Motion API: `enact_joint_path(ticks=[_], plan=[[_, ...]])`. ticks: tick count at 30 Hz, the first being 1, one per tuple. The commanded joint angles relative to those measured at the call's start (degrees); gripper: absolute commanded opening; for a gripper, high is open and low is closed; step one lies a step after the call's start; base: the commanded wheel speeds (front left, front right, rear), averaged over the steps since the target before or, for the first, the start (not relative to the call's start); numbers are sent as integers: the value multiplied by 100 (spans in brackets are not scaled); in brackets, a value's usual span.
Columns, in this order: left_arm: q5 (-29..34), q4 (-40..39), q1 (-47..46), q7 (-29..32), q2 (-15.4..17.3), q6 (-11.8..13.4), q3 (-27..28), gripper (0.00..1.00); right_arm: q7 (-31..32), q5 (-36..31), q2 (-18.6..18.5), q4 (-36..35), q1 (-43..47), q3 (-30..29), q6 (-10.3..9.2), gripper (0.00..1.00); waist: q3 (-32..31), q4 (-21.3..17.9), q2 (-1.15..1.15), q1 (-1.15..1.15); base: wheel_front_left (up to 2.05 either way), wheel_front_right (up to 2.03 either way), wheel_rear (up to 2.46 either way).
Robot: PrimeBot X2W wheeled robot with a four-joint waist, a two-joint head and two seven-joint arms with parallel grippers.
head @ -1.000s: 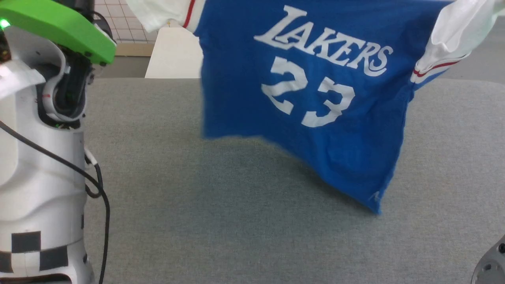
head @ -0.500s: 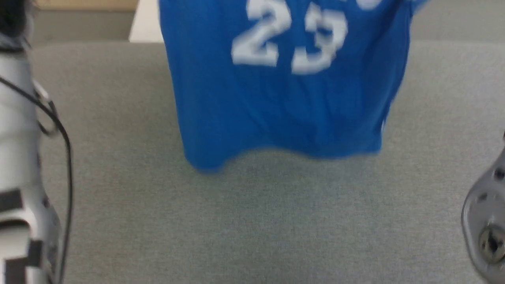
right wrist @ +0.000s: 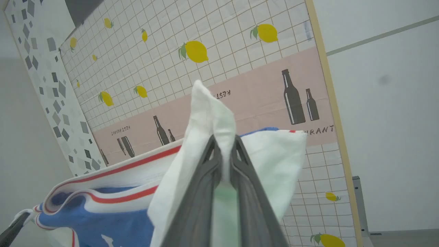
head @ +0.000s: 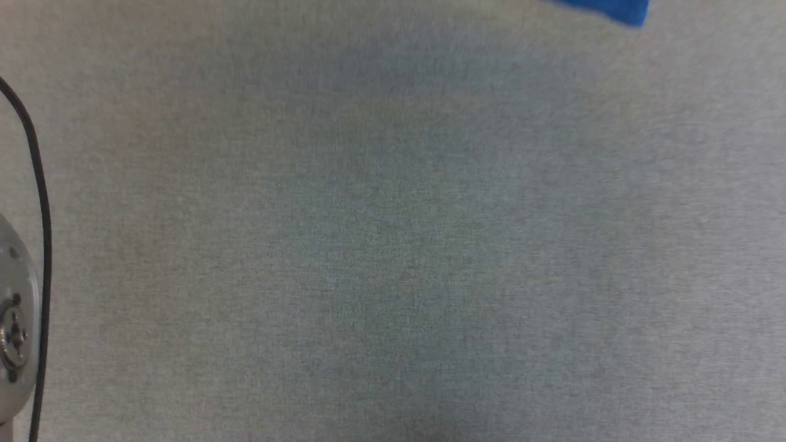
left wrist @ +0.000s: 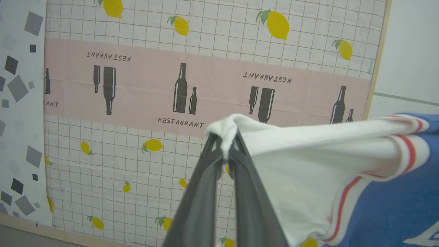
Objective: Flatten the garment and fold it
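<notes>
surface: table [head: 393, 245] | cover: grey woven cloth (faintly shadowed)

Head camera tipped down; the garment [head: 617, 9] now clips the top edge.

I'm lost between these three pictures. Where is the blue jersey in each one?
Head view: a corner of the jersey at the top edge, right of centre, with the grey table beneath.
Left wrist view: its white sleeve pinched in the left gripper at centre, blue body at lower right.
Right wrist view: a white sleeve pinched in the right gripper at centre, blue body at lower left.
Shared landmark: the lemon-print backdrop behind both wrist views.
</notes>
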Motion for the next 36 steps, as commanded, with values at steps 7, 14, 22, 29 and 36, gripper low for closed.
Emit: enact_joint_path(ticks=[7, 14, 22, 29, 36], plan=[[-222, 586, 89, -430, 17, -219, 113, 0, -221, 285, -111, 231, 96, 190, -14, 0, 649, 96, 0, -1, 0, 0, 0], [-509, 1061, 793, -753, -129, -612, 107, 0, -168, 912, -186, -101, 1130, 567, -14, 0, 501, 172, 0, -1, 0, 0, 0], [-931, 1191, 2701, -1179, -573, -890, -120, 0, 229, 1783, -509, -816, 3707, 987, -14, 0, -322, 368, 0, -1, 0, 0, 0], [-1329, 1121, 4863, -1287, -1004, -928, -309, 0, 594, 2325, -541, -1753, 6518, 1237, -14, 0, -1081, 444, 0, -1, 0, 0, 0], [-1627, 805, 6653, -959, -1165, -733, -329, 0, 974, 2394, -767, -2238, 8700, 1452, -14, 0, -1723, 432, 0, -1, 0, 0, 0]])
